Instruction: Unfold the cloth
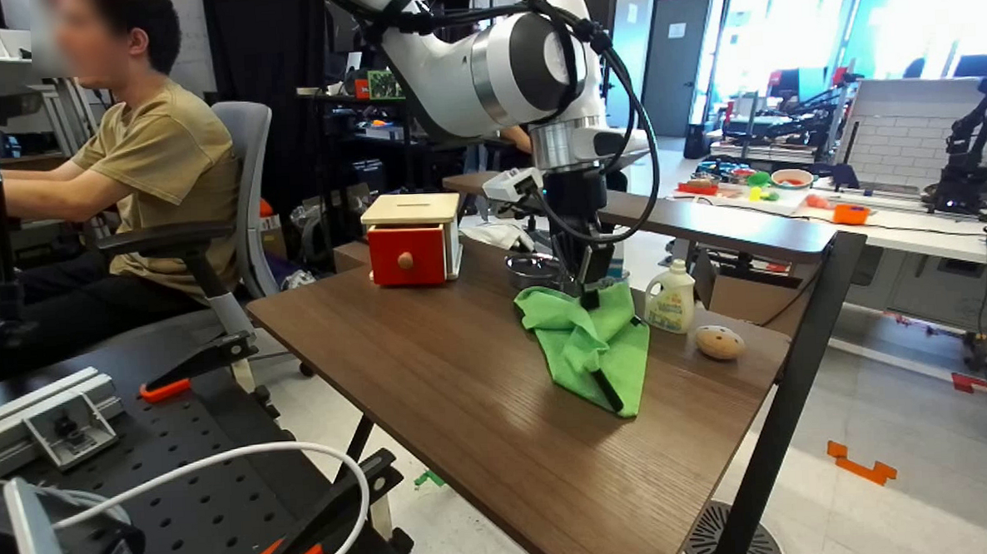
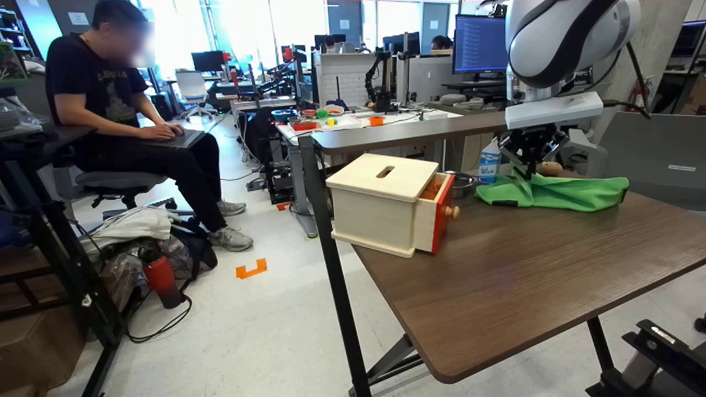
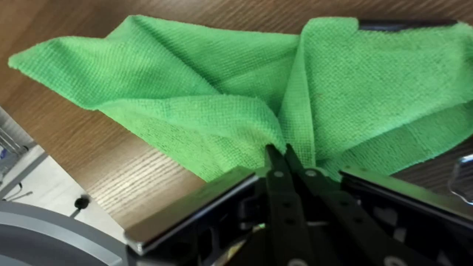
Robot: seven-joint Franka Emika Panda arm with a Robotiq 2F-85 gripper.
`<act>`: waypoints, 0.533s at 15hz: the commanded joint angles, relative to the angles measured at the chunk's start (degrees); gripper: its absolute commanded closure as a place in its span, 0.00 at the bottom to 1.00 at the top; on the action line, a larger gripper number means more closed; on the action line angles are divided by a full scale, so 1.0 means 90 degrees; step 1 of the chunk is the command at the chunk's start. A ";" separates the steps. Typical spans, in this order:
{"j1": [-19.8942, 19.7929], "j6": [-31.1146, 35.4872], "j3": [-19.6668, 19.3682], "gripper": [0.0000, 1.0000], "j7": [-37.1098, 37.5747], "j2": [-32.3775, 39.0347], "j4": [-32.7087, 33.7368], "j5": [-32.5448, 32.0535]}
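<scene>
Pinching a fold of the cloth (image 3: 240, 107), the nearly closed gripper (image 3: 281, 148) sits partway along its long axis, with cloth stretching away to both sides.

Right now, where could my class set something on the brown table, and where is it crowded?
The brown table has a bare patch between the wooden box, the green cloth and its near long edge. It's crowded along the cloth's far side: metal bowl, blue-white container, cream bottle, speckled brown object. The gripper stands over the cloth.
</scene>
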 commanded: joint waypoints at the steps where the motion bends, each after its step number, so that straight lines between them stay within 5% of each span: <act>1: 0.0472 0.1112 -0.0254 1.00 0.0027 -0.0651 -0.1170 -0.0505; 8: 0.1452 0.2526 -0.0857 1.00 0.0137 -0.1255 -0.2941 -0.1300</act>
